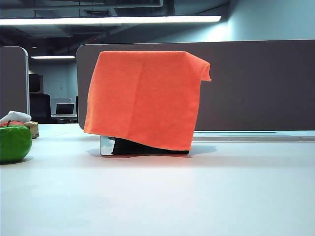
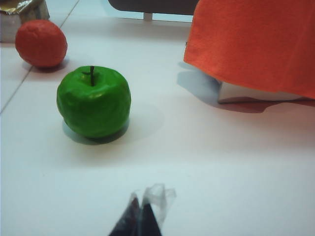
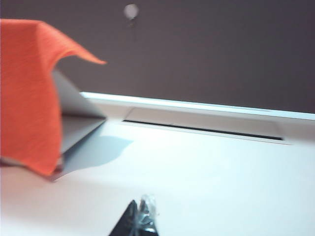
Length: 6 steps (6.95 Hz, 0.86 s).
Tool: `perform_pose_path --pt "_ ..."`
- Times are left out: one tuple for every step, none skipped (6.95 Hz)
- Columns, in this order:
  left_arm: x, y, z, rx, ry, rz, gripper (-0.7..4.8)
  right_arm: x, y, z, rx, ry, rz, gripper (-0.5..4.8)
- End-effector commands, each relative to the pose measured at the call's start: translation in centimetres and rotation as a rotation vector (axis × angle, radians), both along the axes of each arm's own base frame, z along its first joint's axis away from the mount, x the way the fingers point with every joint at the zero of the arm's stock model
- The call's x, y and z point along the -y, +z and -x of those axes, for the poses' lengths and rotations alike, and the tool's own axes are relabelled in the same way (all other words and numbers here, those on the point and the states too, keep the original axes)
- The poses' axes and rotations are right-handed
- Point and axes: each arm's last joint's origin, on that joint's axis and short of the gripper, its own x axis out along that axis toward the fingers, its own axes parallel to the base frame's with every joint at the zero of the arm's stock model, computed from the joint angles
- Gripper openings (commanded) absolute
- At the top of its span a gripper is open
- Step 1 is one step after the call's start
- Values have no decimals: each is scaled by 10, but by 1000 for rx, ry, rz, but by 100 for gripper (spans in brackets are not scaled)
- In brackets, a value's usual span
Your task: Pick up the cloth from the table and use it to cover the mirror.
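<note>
The orange cloth (image 1: 142,98) hangs draped over the upright mirror (image 1: 106,145), hiding all but a low corner of the pane and the dark stand base (image 1: 147,147). In the left wrist view the cloth (image 2: 256,44) leaves the mirror's lower edge (image 2: 256,93) showing. From the right wrist view the cloth (image 3: 27,93) hangs over the mirror's side (image 3: 76,123). My left gripper (image 2: 141,206) is shut and empty, low over the white table (image 1: 197,196), well back from the mirror. My right gripper (image 3: 139,209) is shut and empty too. Neither arm shows in the exterior view.
A green apple (image 2: 93,102) (image 1: 14,142) sits on the table left of the mirror, with a red-orange ball (image 2: 41,43) and a small box behind it. A white cloth lump (image 1: 15,117) lies there too. A grey-brown partition (image 1: 256,83) stands behind the table.
</note>
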Motion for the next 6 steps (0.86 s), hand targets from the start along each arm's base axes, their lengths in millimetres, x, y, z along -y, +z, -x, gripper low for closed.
perform_pose_path --pt "3 -2 -2 65 -98 -66 -6 -1 0 0 19 30 51 -5" --pt "-1 -1 -3 88 35 -189 -6 2 2 0 39 -52 51 -5" --pt "-11 6 -6 139 181 -135 -6 18 10 -1 117 -138 1 -5" --pt "-13 7 -6 147 180 -127 -6 19 10 -1 120 -125 -8 -5" --pt "-29 11 -8 185 176 -11 -6 23 14 0 147 -85 -37 -5" --pt "-31 12 -8 194 177 4 -6 22 15 0 159 -75 -41 -5"
